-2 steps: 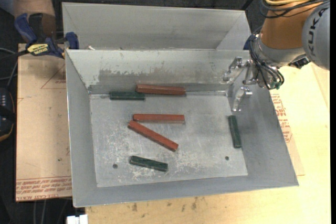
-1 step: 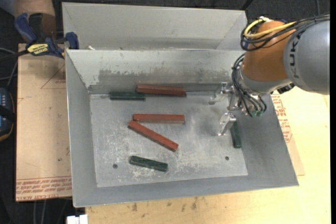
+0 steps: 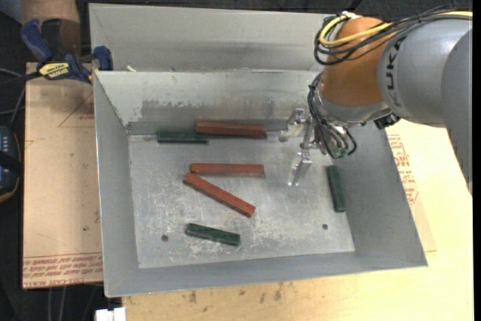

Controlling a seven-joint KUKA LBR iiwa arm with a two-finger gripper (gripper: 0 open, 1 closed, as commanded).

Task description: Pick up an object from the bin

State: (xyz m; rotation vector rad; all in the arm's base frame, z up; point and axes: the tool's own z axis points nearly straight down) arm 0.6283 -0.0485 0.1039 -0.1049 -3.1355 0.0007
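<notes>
My gripper [image 3: 293, 155] hangs over the bin floor at the right middle, open, with nothing between its fingers. A short dark green bar [image 3: 336, 188] lies just to its right, lengthwise along the right wall and apart from the fingers. To its left, a red-brown bar [image 3: 227, 170] lies flat, its right end a short way from the lower fingertip. Another red-brown bar [image 3: 231, 130] rests against the back wall, ending close to the upper fingertip.
A third red-brown bar [image 3: 219, 194] lies diagonally in the middle. One dark green bar [image 3: 181, 137] sits at the back left, another [image 3: 213, 234] near the front. The arm with its orange cover and cables reaches in from the right.
</notes>
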